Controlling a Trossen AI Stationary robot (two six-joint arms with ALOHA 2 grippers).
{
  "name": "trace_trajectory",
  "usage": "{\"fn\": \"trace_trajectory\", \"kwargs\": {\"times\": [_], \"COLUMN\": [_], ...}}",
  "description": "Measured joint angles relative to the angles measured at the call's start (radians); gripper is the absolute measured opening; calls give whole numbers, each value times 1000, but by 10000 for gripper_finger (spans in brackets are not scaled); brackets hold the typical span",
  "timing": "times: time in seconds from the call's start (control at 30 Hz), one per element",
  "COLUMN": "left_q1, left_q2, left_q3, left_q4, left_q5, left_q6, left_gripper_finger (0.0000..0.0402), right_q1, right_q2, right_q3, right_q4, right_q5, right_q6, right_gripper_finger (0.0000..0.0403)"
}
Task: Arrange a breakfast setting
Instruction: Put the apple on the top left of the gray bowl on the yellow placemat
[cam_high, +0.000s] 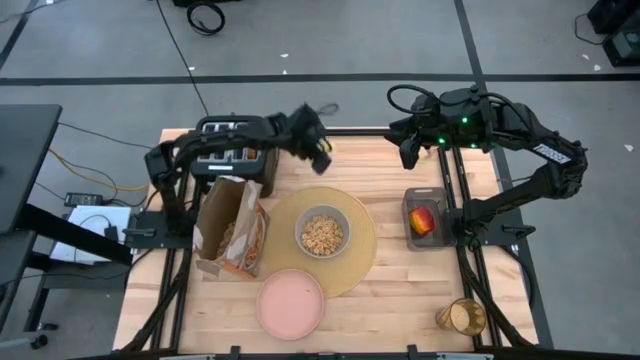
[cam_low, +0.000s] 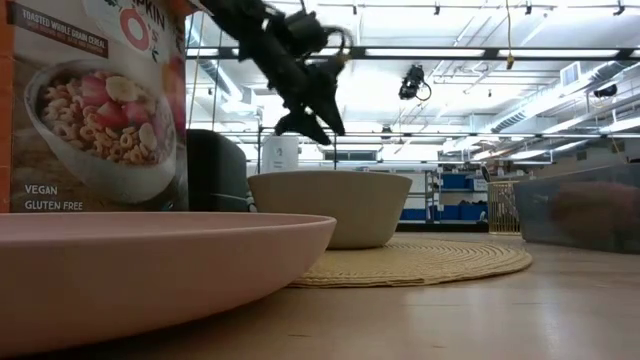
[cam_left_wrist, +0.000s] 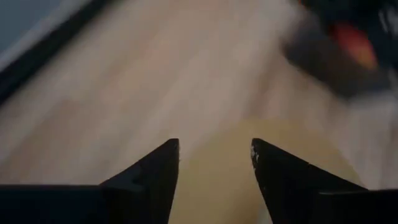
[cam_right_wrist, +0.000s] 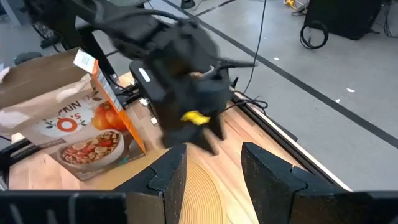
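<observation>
The tan placemat (cam_high: 362, 262) lies at the table's middle with the grey-green bowl (cam_high: 322, 233) of cereal on it. The pink plate (cam_high: 291, 303) rests at the mat's near edge. The red apple (cam_high: 424, 219) lies in a small clear container (cam_high: 424, 196) on the right. The amber tumbler (cam_high: 461, 317) stands at the near right corner. My left gripper (cam_high: 320, 152) is open and empty in the air over the mat's far edge, and it also shows in the low view (cam_low: 312, 122) and its wrist view (cam_left_wrist: 214, 152). My right gripper (cam_high: 408, 152) is open and empty over the far right (cam_right_wrist: 214, 162). Spoon and toast are out of view.
An open cereal box (cam_high: 232, 225) lies left of the mat. The black toaster (cam_high: 235, 150) stands at the far left, behind my left arm. Bare wood lies between the mat and the apple container, and along the near edge right of the plate.
</observation>
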Motion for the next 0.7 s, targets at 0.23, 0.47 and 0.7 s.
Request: {"fn": "trace_trajectory", "kwargs": {"times": [0.23, 0.47, 0.7], "left_q1": [112, 166, 182], "left_q2": [93, 226, 295], "left_q3": [0, -1, -1], "left_q4": [78, 206, 258], "left_q5": [-176, -272, -306], "left_q6": [-216, -375, -449], "left_gripper_finger": [210, 210, 210], "right_q1": [0, 0, -2], "right_q2": [21, 54, 84], "right_q3": [0, 0, 0], "right_q4": [60, 120, 153], "right_q5": [3, -5, -38], "right_q6": [5, 8, 31], "right_gripper_finger": [161, 161, 161]}}
